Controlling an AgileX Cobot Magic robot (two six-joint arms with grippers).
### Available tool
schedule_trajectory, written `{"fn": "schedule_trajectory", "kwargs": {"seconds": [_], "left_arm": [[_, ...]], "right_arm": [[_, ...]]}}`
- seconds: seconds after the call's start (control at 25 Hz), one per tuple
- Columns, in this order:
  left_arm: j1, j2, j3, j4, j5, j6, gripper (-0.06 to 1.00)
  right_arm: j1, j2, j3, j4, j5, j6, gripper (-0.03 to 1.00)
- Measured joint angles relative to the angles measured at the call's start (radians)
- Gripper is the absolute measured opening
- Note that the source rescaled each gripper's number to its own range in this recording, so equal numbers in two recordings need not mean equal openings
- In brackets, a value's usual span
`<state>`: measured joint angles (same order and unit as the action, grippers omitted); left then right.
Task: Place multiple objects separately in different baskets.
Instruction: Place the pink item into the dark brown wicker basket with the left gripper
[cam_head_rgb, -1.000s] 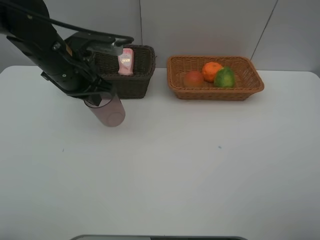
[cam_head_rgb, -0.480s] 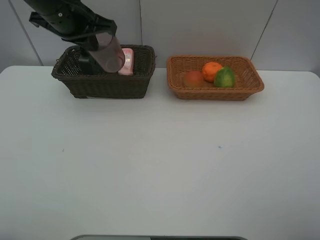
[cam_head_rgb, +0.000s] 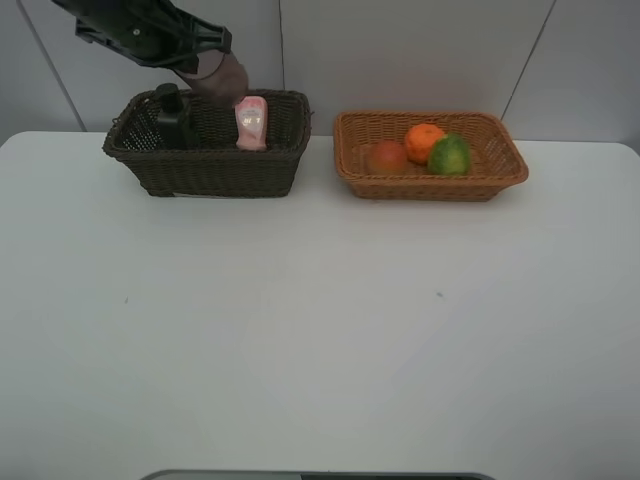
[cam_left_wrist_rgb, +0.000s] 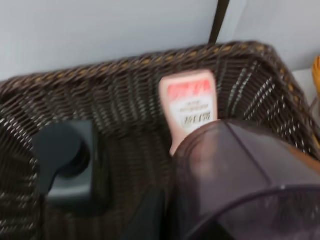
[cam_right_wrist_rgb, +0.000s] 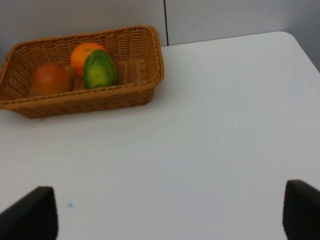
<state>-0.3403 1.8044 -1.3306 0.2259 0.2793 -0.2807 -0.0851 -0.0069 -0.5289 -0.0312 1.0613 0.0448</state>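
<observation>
- Bottle (cam_head_rgb: 172, 118) and tube (cam_head_rgb: 251, 123) stood in the dark basket (cam_head_rgb: 210, 170).
- My left claw (cam_head_rgb: 205, 68) hovered above, pinching the cup (cam_head_rgb: 226, 80); right claw spread.

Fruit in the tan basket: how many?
3. Peach-like fruit at its left, orange in the middle toward the back, green fruit to the right. None looks hidden.
</observation>
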Motion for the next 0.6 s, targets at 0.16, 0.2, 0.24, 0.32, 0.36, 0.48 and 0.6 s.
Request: {"fn": "schedule_trajectory", "kwargs": {"seconds": [0.16, 0.2, 0.24, 0.32, 0.36, 0.48, 0.6], "left_arm": [[0.000, 0.071, 0.000, 0.000, -0.062, 0.024, 0.00], [0.000, 0.089, 0.000, -0.001, -0.079, 0.025, 0.00], [0.000, 0.104, 0.000, -0.003, -0.097, 0.025, 0.00], [0.000, 0.132, 0.000, -0.003, -0.130, 0.026, 0.00], [0.000, 0.141, 0.000, -0.003, -0.146, 0.025, 0.00], [0.000, 0.167, 0.000, -0.003, -0.189, 0.025, 0.00], [0.000, 0.184, 0.000, -0.004, -0.203, 0.025, 0.00]], "right_arm": [[0.000, 0.000, 0.000, 0.000, 0.000, 0.000, 1.00], [0.000, 0.000, 0.000, 0.000, 0.000, 0.000, 1.00], [0.000, 0.000, 0.000, 0.000, 0.000, 0.000, 1.00], [0.000, 0.000, 0.000, 0.000, 0.000, 0.000, 1.00], [0.000, 0.000, 0.000, 0.000, 0.000, 0.000, 1.00], [0.000, 0.000, 0.000, 0.000, 0.000, 0.000, 1.00], [0.000, 0.000, 0.000, 0.000, 0.000, 0.000, 1.00]]}}
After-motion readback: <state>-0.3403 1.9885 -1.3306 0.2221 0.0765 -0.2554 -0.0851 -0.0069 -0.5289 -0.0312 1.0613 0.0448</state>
